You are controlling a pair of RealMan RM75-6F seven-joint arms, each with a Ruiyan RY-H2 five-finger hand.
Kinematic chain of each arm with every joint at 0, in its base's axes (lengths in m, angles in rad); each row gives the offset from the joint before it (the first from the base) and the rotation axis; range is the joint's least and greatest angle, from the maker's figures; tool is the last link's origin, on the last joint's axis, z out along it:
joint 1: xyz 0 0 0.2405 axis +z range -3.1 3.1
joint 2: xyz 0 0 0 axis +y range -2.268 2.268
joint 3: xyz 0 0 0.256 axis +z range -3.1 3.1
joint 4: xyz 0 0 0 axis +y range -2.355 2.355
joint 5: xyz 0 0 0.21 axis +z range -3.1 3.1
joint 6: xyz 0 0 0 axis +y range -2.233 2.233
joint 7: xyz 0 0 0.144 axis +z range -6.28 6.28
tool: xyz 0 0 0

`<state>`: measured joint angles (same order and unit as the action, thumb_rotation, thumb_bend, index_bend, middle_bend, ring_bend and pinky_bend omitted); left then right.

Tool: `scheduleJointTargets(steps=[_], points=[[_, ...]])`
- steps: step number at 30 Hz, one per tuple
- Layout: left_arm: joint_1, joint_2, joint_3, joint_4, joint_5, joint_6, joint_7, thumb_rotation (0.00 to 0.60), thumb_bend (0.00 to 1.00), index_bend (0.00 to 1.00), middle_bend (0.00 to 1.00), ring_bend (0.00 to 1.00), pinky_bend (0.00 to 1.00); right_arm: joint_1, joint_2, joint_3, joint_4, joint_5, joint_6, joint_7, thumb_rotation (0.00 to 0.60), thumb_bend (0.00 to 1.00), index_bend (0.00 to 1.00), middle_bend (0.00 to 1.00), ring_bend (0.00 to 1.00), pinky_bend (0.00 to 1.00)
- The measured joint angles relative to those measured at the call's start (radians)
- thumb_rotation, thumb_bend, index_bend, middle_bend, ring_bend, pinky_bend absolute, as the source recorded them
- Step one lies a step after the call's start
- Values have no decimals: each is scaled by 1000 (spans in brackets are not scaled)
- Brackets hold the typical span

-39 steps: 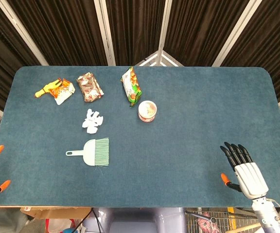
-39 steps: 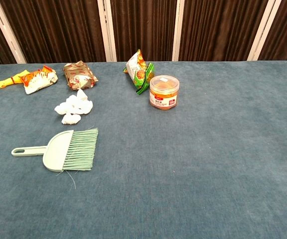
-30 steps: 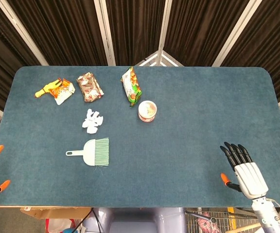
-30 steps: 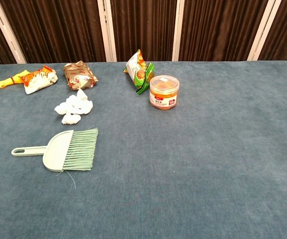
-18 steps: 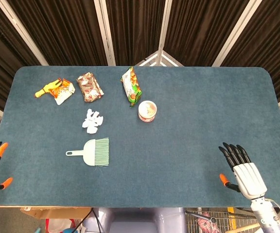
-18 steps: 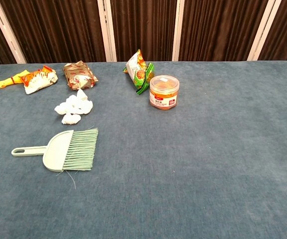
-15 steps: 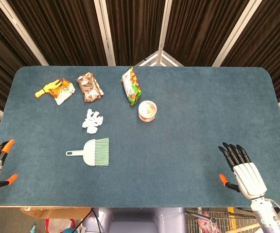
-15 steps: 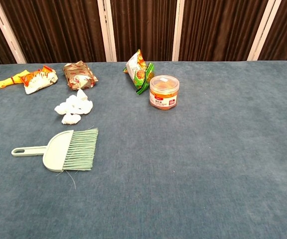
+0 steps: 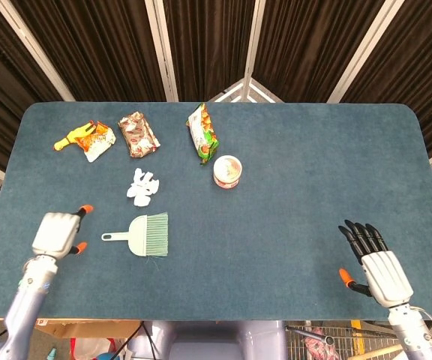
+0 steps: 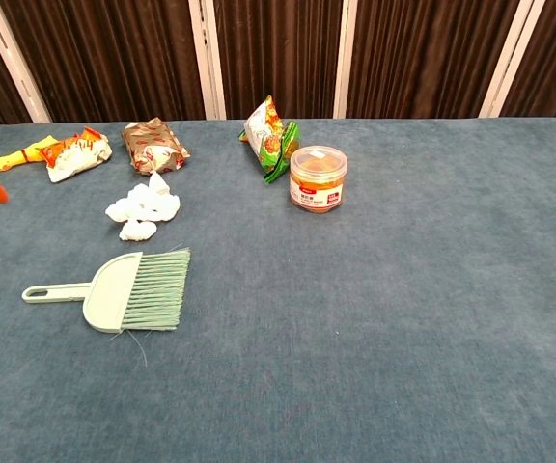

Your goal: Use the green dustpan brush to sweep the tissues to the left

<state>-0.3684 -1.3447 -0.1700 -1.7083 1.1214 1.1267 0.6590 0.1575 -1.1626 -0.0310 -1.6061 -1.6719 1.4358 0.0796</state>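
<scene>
The pale green dustpan brush (image 9: 142,234) (image 10: 128,289) lies flat on the blue table, handle to the left, bristles to the right. Just beyond it sits a small heap of crumpled white tissues (image 9: 142,187) (image 10: 143,207). My left hand (image 9: 57,234) hovers over the table a short way left of the brush handle, holding nothing, its orange fingertips (image 9: 85,209) turned toward the handle. Only one orange tip of it shows at the chest view's left edge. My right hand (image 9: 373,261) hovers at the front right, fingers spread and empty, far from the brush.
At the back left lie a yellow toy with an orange-white packet (image 9: 87,139) and a brown snack bag (image 9: 138,134). A green-orange snack bag (image 9: 202,132) and a small round jar (image 9: 227,171) (image 10: 318,179) stand right of the tissues. The table's front edge (image 9: 201,318) runs close below both hands.
My left hand has come in from the table's left edge to a spot just left of the brush handle. The right hand, brush and tissues have not moved.
</scene>
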Motion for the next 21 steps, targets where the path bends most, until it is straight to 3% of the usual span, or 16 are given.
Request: scheduleJointTargets(steps=[4,10,21], points=[[-51,-72,-13,30,-98,-26,77,600,265,297,895,984,959,1,1,1,-1,2,-1,7,600,343,0,0,0,0],[-109,-151,-18,88,-176,-36,141,600,283,396,983,1000,981,2,1,1,-4,1,-2,9,600,344,0,0,0,0],[-152,-226,-23,128,-280,-33,147,600,330,452,994,1000,987,1,1,0,-4,-2,2,12,600,344,0,0,0,0]])
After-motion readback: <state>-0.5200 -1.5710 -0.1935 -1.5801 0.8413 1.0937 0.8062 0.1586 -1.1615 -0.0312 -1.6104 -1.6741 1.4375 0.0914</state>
